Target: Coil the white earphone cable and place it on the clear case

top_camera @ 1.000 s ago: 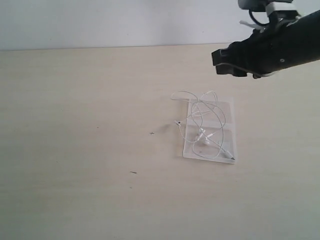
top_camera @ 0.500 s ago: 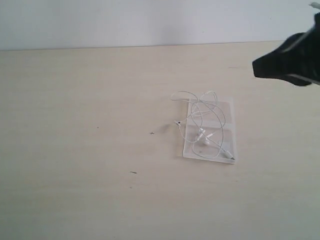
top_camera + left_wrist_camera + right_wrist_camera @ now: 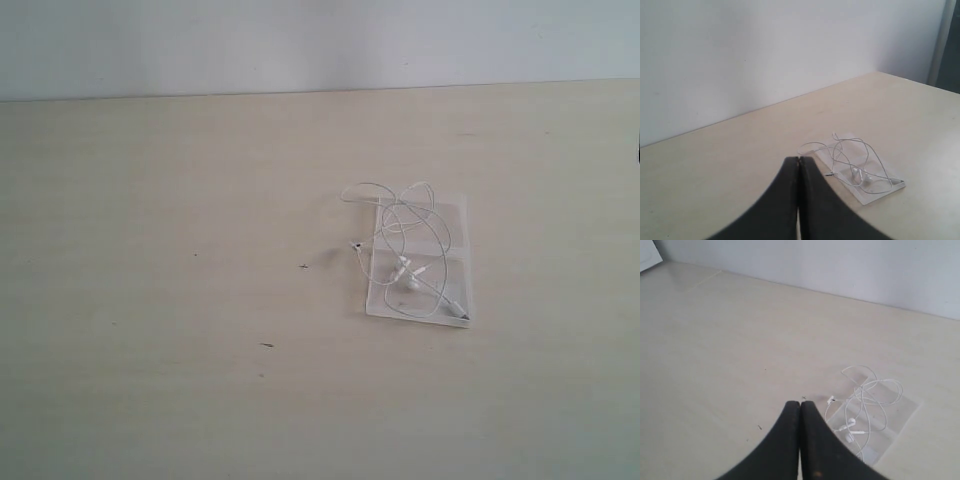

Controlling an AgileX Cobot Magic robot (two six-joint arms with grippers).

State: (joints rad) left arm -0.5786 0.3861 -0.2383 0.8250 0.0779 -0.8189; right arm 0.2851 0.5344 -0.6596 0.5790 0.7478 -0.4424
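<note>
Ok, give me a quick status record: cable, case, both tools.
cable: loose loops, mostly on the case, one loop over its edge onto the table
case: flat on the table
left tool: shut, empty, away from the cable
right tool: shut, empty, away from the cable
task: appears about done
</note>
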